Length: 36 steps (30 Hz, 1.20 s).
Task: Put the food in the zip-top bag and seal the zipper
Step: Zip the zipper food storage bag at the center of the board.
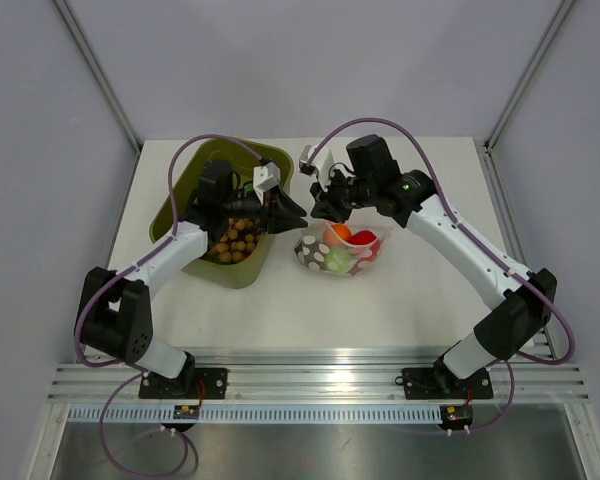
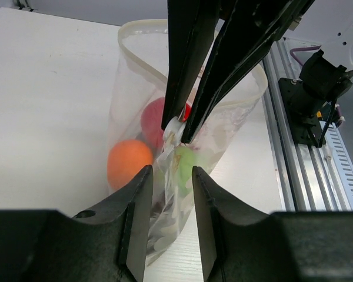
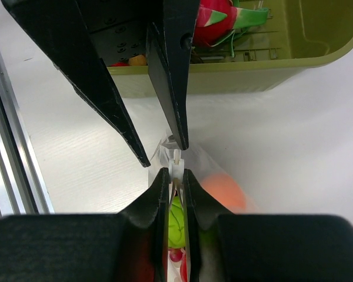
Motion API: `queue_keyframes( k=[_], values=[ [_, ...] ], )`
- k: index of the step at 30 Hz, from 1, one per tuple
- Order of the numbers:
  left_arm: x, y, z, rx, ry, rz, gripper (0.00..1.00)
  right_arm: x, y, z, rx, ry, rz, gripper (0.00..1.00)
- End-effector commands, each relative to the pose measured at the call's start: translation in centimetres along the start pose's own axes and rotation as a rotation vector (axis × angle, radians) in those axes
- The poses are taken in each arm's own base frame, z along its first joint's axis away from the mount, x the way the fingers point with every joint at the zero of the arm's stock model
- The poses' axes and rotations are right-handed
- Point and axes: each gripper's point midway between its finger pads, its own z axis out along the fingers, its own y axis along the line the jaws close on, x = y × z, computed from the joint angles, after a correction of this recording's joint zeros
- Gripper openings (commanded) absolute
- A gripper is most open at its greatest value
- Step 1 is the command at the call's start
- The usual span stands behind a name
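The zip-top bag (image 1: 325, 258) lies at mid-table, holding an orange (image 1: 340, 232), a red (image 1: 364, 238) and a green (image 1: 338, 258) toy food. My right gripper (image 1: 322, 210) is shut on the zipper (image 3: 176, 157) at the bag's top edge, as the right wrist view (image 3: 175, 171) shows. My left gripper (image 1: 298, 213) is open. Its fingers (image 2: 135, 217) stop just short of the crinkly bag (image 2: 129, 100). In the left wrist view the zipper strip (image 2: 138, 50) curves in an open loop beyond the pinch.
An olive-green tub (image 1: 185, 195) stands left of the bag, under the left arm, holding brown balls (image 1: 235, 240) and a pink dragon fruit (image 3: 215, 17). An aluminium rail (image 1: 320, 380) runs along the near edge. Frame posts stand at the back corners.
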Motion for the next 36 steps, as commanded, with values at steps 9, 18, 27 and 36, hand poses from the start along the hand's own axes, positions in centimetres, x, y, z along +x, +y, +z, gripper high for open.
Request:
queue_keyframes(
  k=[9, 18, 27, 36],
  values=[
    [-2.8, 0.2, 0.8, 0.031, -0.043, 0.082, 0.41, -2.9, 1.0, -1.6, -0.024, -0.095, -0.058, 0.0],
    [-3.5, 0.0, 2.1, 0.063, -0.055, 0.072, 0.37, -2.7, 1.2, -1.4, -0.039, -0.088, -0.06, 0.0],
    [-2.8, 0.1, 2.2, 0.054, -0.026, 0.045, 0.16, -2.7, 1.1, -1.9, -0.024, -0.079, -0.073, 0.0],
    [-2.8, -0.1, 2.0, 0.056, -0.022, 0.046, 0.19, -2.6, 1.2, -1.9, -0.029, -0.085, -0.067, 0.0]
  ],
)
